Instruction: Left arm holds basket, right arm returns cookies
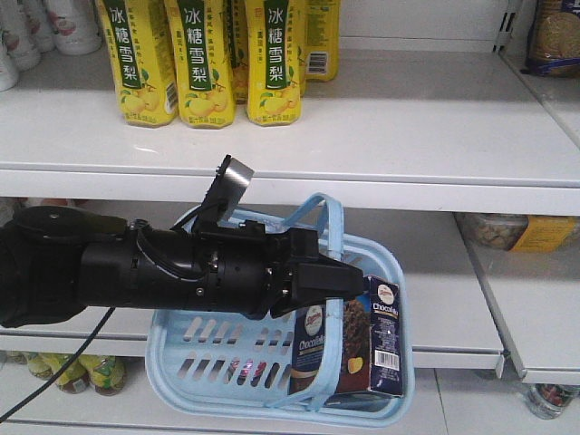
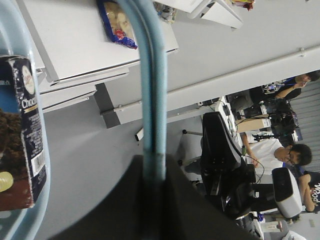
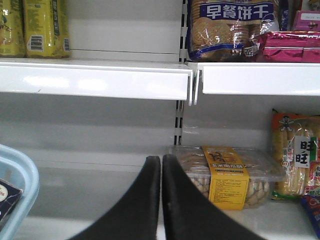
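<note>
My left arm reaches in from the left. Its gripper is shut on a hoop handle of the light blue basket, which hangs in front of the lower shelves. In the left wrist view the handle runs straight into the closed gripper. The dark Chocofello cookies carton stands upright in the basket's right end, and also shows in the left wrist view. My right gripper is shut and empty, facing the shelf, with the basket's corner to its lower left.
Yellow pear-drink bottles stand on the upper shelf. In the right wrist view a clear tub of snacks with a yellow label sits on the shelf just right of the fingers, with a biscuit pack above and snack bags at right.
</note>
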Available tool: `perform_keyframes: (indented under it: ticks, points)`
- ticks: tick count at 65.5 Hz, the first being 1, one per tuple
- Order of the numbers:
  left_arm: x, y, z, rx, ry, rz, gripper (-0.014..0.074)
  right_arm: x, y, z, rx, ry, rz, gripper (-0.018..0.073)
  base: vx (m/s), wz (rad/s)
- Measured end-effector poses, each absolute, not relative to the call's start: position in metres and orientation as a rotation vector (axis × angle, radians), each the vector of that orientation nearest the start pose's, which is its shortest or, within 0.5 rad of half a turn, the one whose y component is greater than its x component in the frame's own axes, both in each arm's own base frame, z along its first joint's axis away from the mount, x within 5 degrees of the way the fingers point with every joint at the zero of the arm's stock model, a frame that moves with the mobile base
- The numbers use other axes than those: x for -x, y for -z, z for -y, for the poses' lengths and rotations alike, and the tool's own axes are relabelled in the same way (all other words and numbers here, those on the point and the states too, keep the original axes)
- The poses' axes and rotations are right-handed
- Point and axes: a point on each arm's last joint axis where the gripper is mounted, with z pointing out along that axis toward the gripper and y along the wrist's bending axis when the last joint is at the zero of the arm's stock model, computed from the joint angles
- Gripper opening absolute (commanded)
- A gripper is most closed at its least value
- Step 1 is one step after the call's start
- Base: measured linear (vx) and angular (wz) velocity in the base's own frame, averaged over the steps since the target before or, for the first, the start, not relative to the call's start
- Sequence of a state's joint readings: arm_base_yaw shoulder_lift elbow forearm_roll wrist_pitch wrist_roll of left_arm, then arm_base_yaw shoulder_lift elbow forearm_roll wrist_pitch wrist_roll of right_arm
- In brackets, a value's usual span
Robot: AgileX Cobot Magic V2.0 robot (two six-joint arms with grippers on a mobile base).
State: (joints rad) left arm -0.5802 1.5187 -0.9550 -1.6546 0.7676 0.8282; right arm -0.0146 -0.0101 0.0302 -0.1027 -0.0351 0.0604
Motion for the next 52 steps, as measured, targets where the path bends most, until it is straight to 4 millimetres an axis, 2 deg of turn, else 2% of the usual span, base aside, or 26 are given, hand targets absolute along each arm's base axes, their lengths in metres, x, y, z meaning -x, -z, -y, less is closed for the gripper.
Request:
perform_keyframes:
  ticks: [52]
  points:
    - [-0.2287,-0.2863,0.2283,-0.291,1.623,-2.243,-0.0006,-0.0565,-0.2067,0.0005,0.023,0.044,-1.469,-0.0003,0.00,-0.01]
